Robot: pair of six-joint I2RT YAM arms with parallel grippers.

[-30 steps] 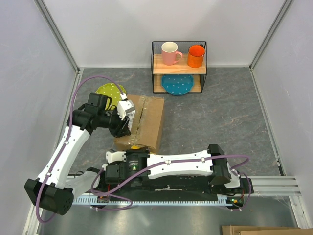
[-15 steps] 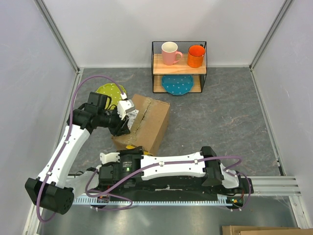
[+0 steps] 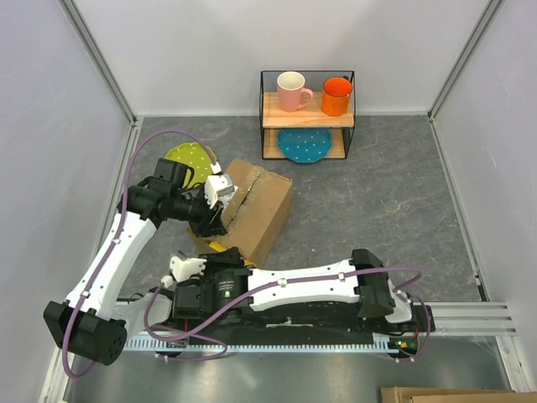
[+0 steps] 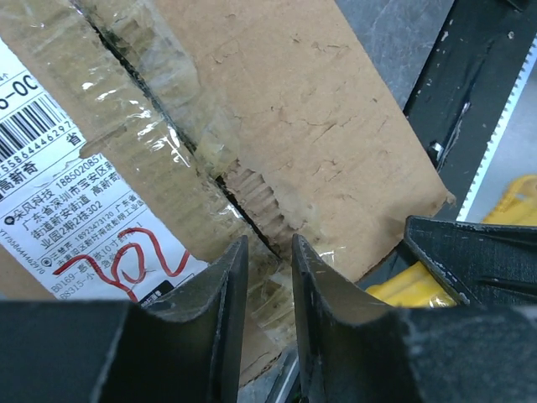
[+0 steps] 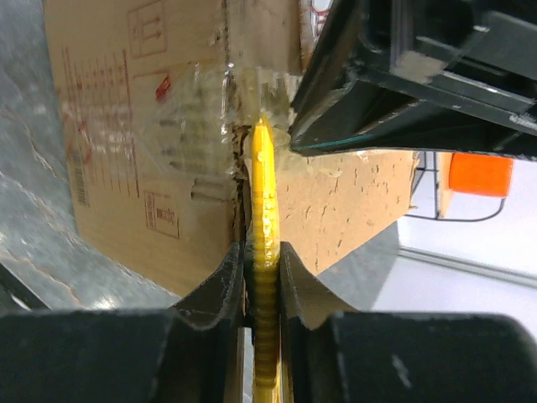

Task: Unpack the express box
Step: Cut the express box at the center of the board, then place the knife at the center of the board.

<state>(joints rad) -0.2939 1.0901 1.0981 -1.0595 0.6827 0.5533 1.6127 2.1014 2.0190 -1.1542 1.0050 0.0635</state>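
Express box (image 3: 262,204), seam (image 4: 159,117) taped
Right end effector (image 5: 262,252) clamps yellow tool (image 5: 263,168) against it; left end effector (image 4: 268,248) narrow above seam.

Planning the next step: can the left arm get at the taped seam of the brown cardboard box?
Probably yes: left claw hangs right over the seam; right claw holds a yellow tool at the box edge.
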